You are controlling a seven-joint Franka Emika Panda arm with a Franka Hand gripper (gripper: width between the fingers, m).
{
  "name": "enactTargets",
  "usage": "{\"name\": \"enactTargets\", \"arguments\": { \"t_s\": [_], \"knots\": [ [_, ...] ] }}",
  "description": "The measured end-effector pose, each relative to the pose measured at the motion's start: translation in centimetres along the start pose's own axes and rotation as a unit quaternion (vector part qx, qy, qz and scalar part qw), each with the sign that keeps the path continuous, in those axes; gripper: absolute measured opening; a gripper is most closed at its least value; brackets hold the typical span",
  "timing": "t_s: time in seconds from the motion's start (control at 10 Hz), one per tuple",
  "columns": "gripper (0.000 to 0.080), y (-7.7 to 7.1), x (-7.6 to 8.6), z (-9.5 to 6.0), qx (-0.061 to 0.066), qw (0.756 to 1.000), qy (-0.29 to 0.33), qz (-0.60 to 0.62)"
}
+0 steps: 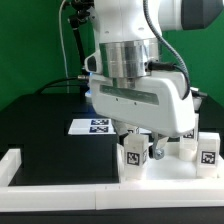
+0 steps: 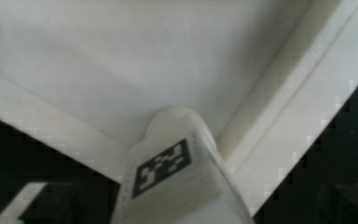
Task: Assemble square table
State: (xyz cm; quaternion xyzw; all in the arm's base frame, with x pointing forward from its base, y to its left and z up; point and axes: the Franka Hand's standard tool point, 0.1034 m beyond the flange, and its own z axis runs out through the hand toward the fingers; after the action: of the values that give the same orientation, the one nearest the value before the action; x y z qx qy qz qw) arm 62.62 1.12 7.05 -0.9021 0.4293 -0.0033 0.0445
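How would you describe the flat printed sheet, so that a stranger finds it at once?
Look at the black table, then just to the exterior view's left of the robot's hand. The marker board lies flat there. Unlike the upright tagged legs nearby, it is thin and carries several tags.

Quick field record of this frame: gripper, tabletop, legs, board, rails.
gripper: low over the tabletop, by a tagged leg; open
tabletop: white slab at the front of the black table
legs: one under the gripper, one at the exterior view's right, both standing on the slab
leg in wrist view: close, tag facing the camera
marker board: flat behind the slab
border rail: along the front edge
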Motion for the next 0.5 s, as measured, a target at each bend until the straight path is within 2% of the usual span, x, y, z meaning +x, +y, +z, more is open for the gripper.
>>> {"name": "enactTargets", "arguments": {
  "t_s": [0.1,0.2,0.3,0.5],
  "knots": [
    [0.0649,0.12,0.3,0.08,0.0,0.998,0.005,-0.062],
    [0.059,0.09,0.27,0.08,0.0,0.999,0.005,-0.054],
    [0.059,0.08,0.26,0.08,0.001,0.999,0.005,-0.037],
    [0.0317,0.09,0.26,0.09,0.001,1.0,0.005,-0.019]
  ]
}}
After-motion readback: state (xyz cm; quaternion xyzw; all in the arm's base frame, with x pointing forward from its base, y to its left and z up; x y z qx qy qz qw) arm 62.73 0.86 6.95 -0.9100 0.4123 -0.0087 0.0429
